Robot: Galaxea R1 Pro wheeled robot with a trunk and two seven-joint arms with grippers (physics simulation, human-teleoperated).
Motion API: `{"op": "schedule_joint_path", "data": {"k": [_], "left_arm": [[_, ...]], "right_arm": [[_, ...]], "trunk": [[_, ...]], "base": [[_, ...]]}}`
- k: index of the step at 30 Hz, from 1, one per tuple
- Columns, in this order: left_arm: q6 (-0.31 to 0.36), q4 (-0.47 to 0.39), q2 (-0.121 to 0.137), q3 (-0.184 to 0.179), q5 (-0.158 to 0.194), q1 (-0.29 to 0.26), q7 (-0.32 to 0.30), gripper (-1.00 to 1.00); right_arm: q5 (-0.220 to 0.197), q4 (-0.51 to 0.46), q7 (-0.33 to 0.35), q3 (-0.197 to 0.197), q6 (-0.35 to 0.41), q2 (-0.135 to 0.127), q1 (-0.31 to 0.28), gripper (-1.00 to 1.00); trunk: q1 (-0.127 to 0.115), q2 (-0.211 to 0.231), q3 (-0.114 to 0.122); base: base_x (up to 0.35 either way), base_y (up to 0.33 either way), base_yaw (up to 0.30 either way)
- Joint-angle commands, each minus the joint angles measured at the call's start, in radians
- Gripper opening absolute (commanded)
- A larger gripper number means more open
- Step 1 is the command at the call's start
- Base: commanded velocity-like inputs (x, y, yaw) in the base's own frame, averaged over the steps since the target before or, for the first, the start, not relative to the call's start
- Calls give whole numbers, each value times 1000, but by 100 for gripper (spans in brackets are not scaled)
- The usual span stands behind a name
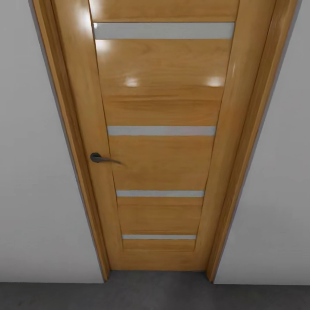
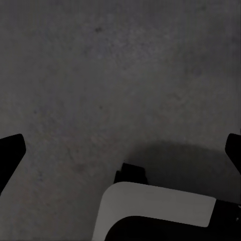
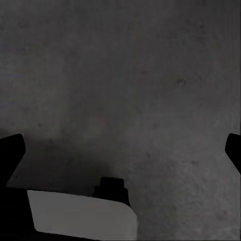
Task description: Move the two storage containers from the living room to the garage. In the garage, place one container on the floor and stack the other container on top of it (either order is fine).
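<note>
The two storage containers are out of view. In the left wrist view my left gripper (image 2: 120, 150) hangs open over the dark grey speckled floor (image 2: 100, 75), its black fingertips (image 2: 11, 150) far apart at the picture's edges with nothing between them. My right gripper (image 3: 120, 150) is likewise open above the same floor (image 3: 140, 75), holding nothing.
Straight ahead stands a closed wooden door (image 1: 159, 163) with several frosted glass strips and a dark lever handle (image 1: 101, 158) on its left side. White walls (image 1: 34, 172) flank its frame. A strip of grey floor (image 1: 155, 297) lies before it. White parts of my base (image 2: 155, 206) show below the grippers.
</note>
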Motion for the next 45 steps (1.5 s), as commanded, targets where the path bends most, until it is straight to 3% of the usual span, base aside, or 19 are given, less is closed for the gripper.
{"op": "schedule_joint_path", "data": {"k": [1, 4, 13, 16, 19, 26, 36, 42, 45], "left_arm": [[-1, -1, 0, -2, 9, 0, 3, 100], [-1, -1, -1, -2, 10, 0, 3, 100], [-16, -1, -5, -2, 11, 0, 3, 100], [-41, -2, -9, -2, 11, 0, 3, 100], [-70, -2, -13, -2, 12, 0, 2, 100], [-181, 5, -19, -1, 8, 0, 1, 100], [-214, 37, -21, -4, 7, 0, 1, 100], [-179, 6, -22, -7, 6, -1, 2, 100], [-84, -112, -21, -8, 4, -8, 1, 100]], "right_arm": [[9, 69, 0, 0, -61, -2, 1, 100], [5, 151, 1, 0, -251, -12, 40, 100], [1, 178, 6, 0, -456, -30, 185, 100], [1, 178, 9, 0, -579, -27, 253, 100], [0, 179, 12, 0, -754, -23, 326, 100], [2, 177, 10, 0, -780, -21, 339, 100], [6, 176, 9, 3, -775, -21, 340, 100], [8, 176, 11, 4, -775, -21, 340, 100], [9, 176, 12, 5, -775, -21, 340, 100]], "trunk": [[1, 0, -1], [1, 0, -1], [1, 0, -1], [1, 0, -1], [1, 0, -1], [1, 0, -1], [1, 0, -1], [1, 0, -1], [1, 0, -1]], "base": [[324, 0, 0], [324, 0, 0], [324, 0, 0], [257, 0, 0], [74, 0, 0], [8, 0, 0], [0, 0, 0], [0, 0, 0], [0, 0, 0]]}}
